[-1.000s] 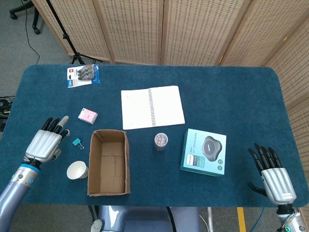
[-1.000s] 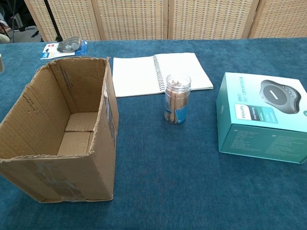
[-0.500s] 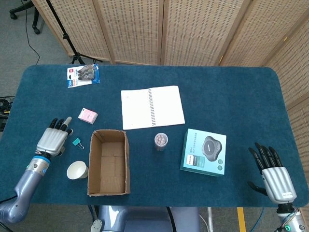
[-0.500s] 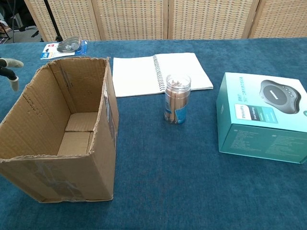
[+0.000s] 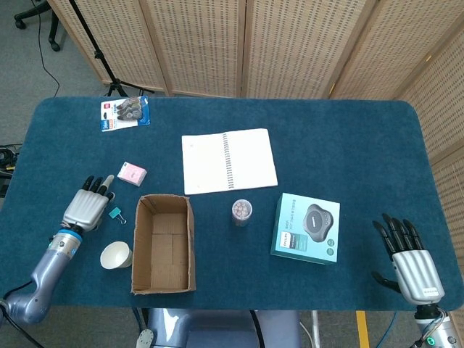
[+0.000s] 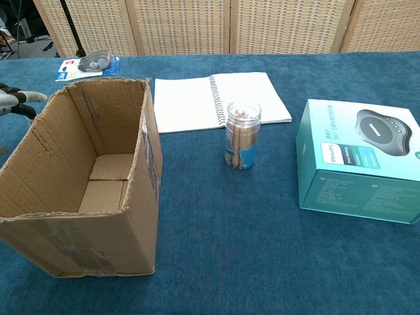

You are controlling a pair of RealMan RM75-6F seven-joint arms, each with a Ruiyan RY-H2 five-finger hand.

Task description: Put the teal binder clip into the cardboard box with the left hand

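Note:
The teal binder clip (image 5: pixel 115 213) lies on the blue table just left of the open cardboard box (image 5: pixel 164 243). My left hand (image 5: pixel 90 205) hovers right beside the clip on its left, fingers stretched out and apart, holding nothing. In the chest view only the fingertips (image 6: pixel 20 102) of that hand show at the left edge, behind the box (image 6: pixel 85 177); the clip is hidden there. My right hand (image 5: pixel 407 255) hovers open at the table's front right corner.
A white paper cup (image 5: pixel 115 254) stands in front of the clip. A pink pad (image 5: pixel 132 173), a blister pack (image 5: pixel 125 113), an open notebook (image 5: pixel 228 160), a small jar (image 5: pixel 242 212) and a teal product box (image 5: pixel 307 228) lie around.
My left hand has moved right and forward, coming down near the binder clip. The right hand has stayed still.

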